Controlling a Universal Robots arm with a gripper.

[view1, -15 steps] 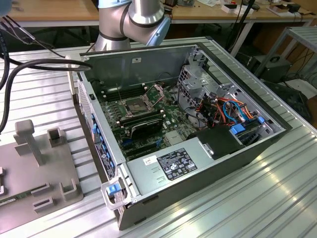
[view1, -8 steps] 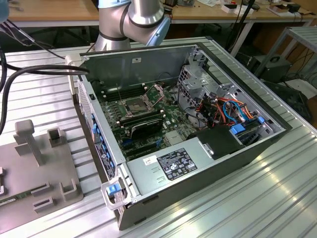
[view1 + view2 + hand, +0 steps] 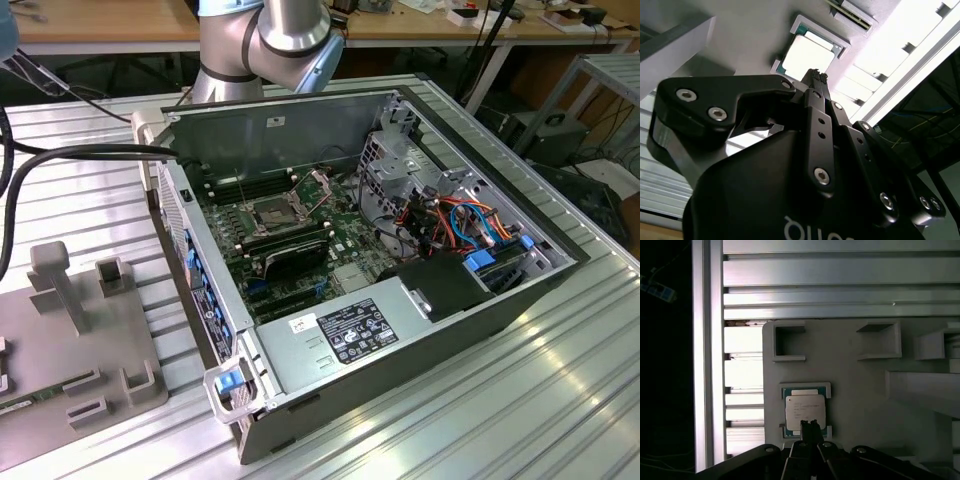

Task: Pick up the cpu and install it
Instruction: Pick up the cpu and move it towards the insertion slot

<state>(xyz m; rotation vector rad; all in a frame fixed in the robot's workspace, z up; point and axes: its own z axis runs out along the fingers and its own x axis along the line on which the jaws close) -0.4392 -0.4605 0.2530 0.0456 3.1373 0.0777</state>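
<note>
The cpu [image 3: 805, 411] lies flat, bright face up, in a shallow nest [image 3: 805, 386] on the grey tray [image 3: 860, 390], which rests on the ribbed table [image 3: 840, 275]. In both wrist views the gripper [image 3: 811, 426] hangs above it, its fingertips pressed together into one narrow point and holding nothing. That point lines up over one edge of the chip rather than its middle, so the chip lies a little ahead of the tips. The chip is nearly square, only a little longer one way than the other. What matters is the nest: raised lips bound two opposite edges, while the other two edges look free. Judging by the spread of the gripper's linkage, the fingers would open across those free edges. There is bare tray on both of those sides. A tall post [image 3: 920, 387] and small brackets [image 3: 788, 343] stand well apart from the nest. In the exterior view the tray sits at the exterior view's left, beside the open case [image 3: 400, 330]. Inside the case the socket [image 3: 272, 210] shows a dark centre, with its frame tipped up and no chip in it.
</note>
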